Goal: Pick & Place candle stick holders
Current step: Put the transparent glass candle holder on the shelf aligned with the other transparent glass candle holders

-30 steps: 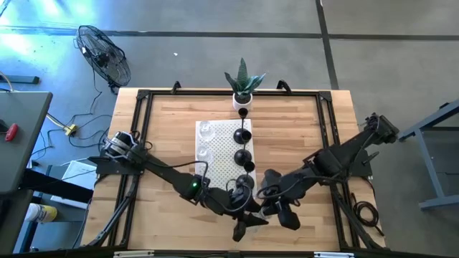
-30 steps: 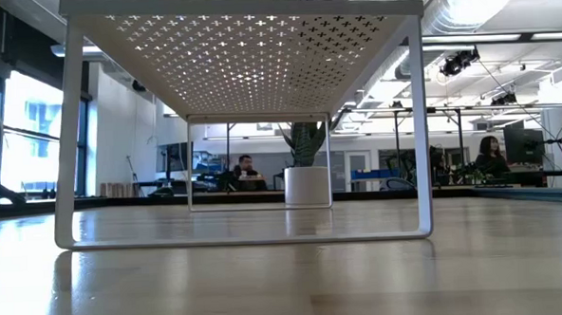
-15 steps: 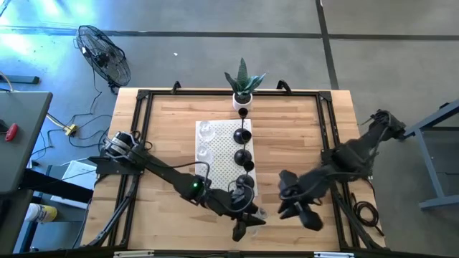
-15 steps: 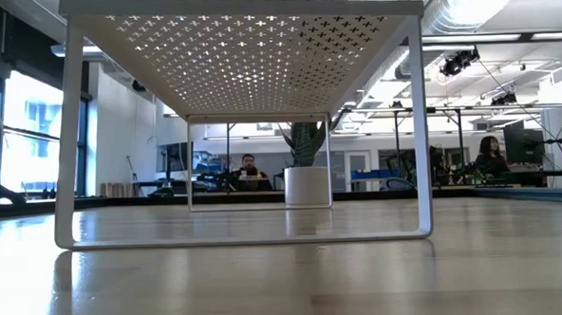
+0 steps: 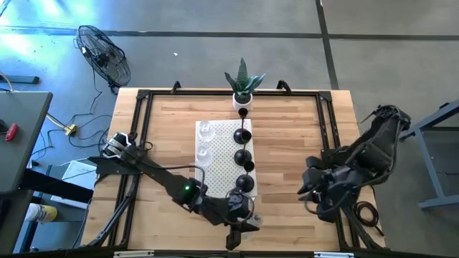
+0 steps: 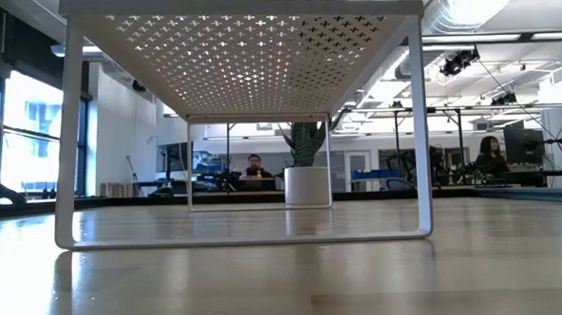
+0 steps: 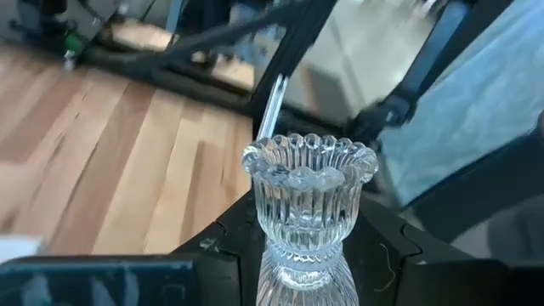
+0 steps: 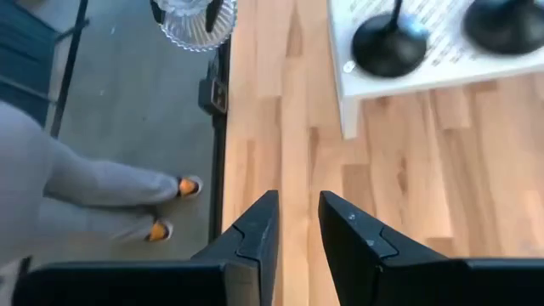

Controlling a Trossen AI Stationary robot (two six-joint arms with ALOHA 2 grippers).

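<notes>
Three black holders [image 5: 244, 156] stand in a row on the white perforated stand [image 5: 219, 168]. Two clear glass holders [image 5: 206, 140] stand on the stand's left side. My left gripper [image 5: 240, 221] is near the table's front edge, shut on a third clear glass holder [image 7: 308, 204]. This holder also shows in the right wrist view [image 8: 191, 24]. My right gripper [image 5: 308, 188] is over the table's right side, empty, with a narrow gap between its fingers [image 8: 255, 229]. My left gripper pinches the glass holder's lower part [image 7: 296, 274], below the scalloped cup, between its two fingers [image 7: 229, 251]. The cup stands out past the fingertips with its scalloped rim showing whole. The holder is lifted clear of the table and the stand.
A white pot with a green plant [image 5: 244, 89] stands at the table's far edge. A black frame [image 5: 140, 136] runs round the tabletop. Bare wood [image 5: 287, 136] lies between the stand and my right arm. In the low view the stand [image 6: 243, 50] spans the table like a low bridge.
My right gripper has drawn back from beside my left gripper toward the table's right edge. My left gripper has hardly moved, and has shut on the glass holder.
</notes>
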